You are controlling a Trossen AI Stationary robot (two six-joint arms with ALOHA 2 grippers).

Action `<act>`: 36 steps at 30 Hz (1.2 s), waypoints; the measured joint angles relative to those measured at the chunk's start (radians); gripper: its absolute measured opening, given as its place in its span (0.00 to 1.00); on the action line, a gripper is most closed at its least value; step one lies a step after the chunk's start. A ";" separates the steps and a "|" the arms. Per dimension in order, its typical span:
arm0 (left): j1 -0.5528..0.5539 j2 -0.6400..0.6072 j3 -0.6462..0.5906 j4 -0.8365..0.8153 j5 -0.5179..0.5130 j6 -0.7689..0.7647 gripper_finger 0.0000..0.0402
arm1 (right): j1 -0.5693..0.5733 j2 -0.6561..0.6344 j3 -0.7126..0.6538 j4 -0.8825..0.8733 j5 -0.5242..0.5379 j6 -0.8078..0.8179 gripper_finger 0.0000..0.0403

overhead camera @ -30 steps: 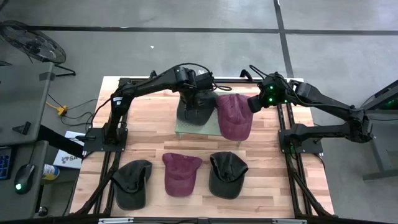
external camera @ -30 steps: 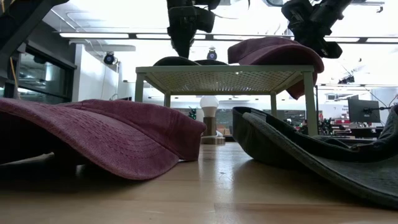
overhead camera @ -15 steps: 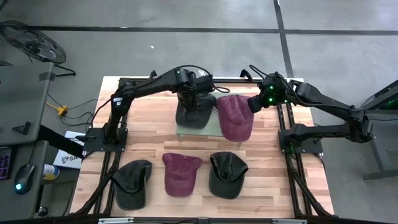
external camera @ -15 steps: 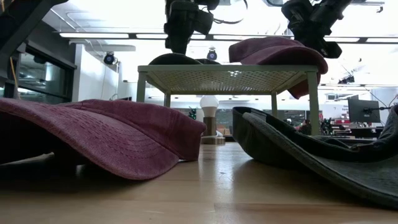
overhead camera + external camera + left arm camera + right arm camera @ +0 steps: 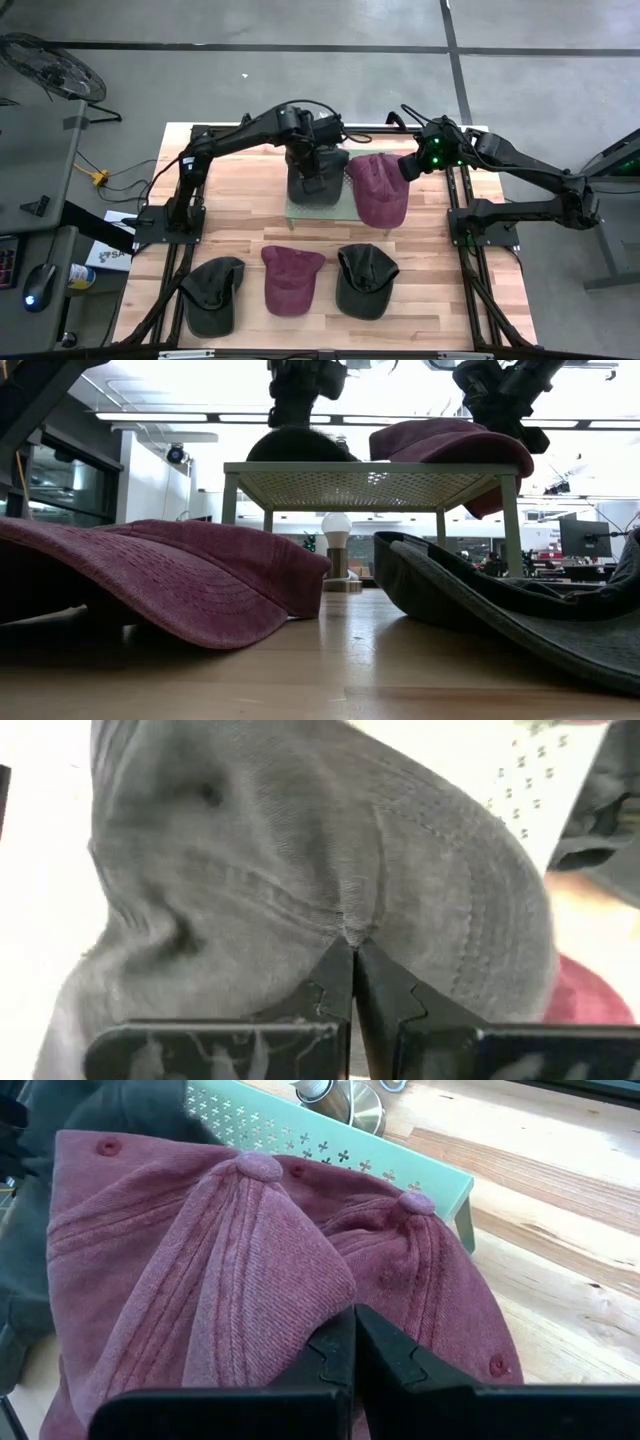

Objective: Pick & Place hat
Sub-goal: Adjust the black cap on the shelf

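Fingers of my left gripper [image 5: 352, 952] pinch the grey cap [image 5: 300, 860] on the green rack [image 5: 345, 207]; my right gripper [image 5: 354, 1320] pinches the maroon cap [image 5: 230, 1260] beside it.

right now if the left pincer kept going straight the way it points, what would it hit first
The left pincer is shut on the grey cap, so that cap comes first; just beyond it is probably the perforated green stand, though depth is unclear.

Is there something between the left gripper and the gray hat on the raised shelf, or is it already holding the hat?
Nothing visible stands between them. The left gripper is shut on the gray hat, pinching its fabric above the perforated shelf. The right gripper pinches the maroon hat beside it.
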 joint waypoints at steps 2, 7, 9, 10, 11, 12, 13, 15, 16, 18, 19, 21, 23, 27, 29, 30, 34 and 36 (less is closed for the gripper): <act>0.000 0.000 0.013 -0.005 0.024 -0.020 0.00 | 0.000 0.000 0.000 0.000 0.000 0.000 0.00; -0.005 0.000 0.015 -0.030 0.039 -0.078 0.00 | 0.000 0.000 0.000 0.000 0.000 0.002 0.00; -0.014 0.000 0.015 -0.029 0.041 -0.060 0.00 | 0.000 0.000 0.000 0.000 0.000 0.001 0.00; -0.020 0.000 0.015 -0.029 0.039 -0.055 0.00 | 0.000 0.000 0.000 0.000 0.000 0.001 0.00; -0.027 0.000 0.015 -0.028 0.037 -0.052 0.00 | 0.000 0.000 0.000 0.000 0.000 0.001 0.00; -0.035 0.001 0.015 -0.024 0.030 -0.052 0.00 | 0.000 0.000 0.000 0.000 0.000 0.001 0.00; -0.040 0.002 0.015 -0.017 0.021 -0.049 0.00 | 0.000 0.000 0.000 0.000 0.001 0.000 0.00; -0.049 0.005 0.015 -0.011 0.012 -0.033 0.00 | 0.000 0.000 0.000 0.000 0.001 0.000 0.00; -0.055 0.005 0.015 -0.010 0.001 -0.020 0.00 | 0.000 0.000 0.000 0.000 0.001 0.000 0.00; -0.061 0.005 0.015 0.004 -0.031 0.006 0.00 | 0.000 0.000 0.000 0.000 0.001 -0.002 0.00; -0.065 0.005 0.015 0.013 -0.044 0.012 0.00 | 0.000 0.000 0.000 0.000 0.001 -0.002 0.00; -0.065 0.005 0.015 0.016 -0.066 0.021 0.00 | 0.000 0.000 0.000 0.001 0.001 -0.003 0.00; -0.065 0.005 0.015 0.015 -0.068 0.041 0.00 | 0.000 0.000 0.000 0.001 0.001 -0.004 0.00; -0.065 0.005 0.015 0.014 -0.069 0.057 0.00 | 0.000 0.000 0.000 0.001 0.001 -0.004 0.00; -0.065 0.005 0.015 0.014 -0.058 0.064 0.00 | 0.000 0.000 0.000 0.002 0.001 -0.004 0.00; -0.065 0.005 0.015 0.014 -0.055 0.068 0.00 | 0.000 0.000 0.000 0.003 0.001 -0.004 0.00; -0.065 0.005 0.005 0.013 -0.046 0.076 0.00 | 0.000 0.000 0.000 0.004 0.001 -0.004 0.00; -0.065 0.005 0.003 0.007 -0.045 0.074 0.01 | 0.000 0.000 0.000 0.004 0.000 -0.005 0.00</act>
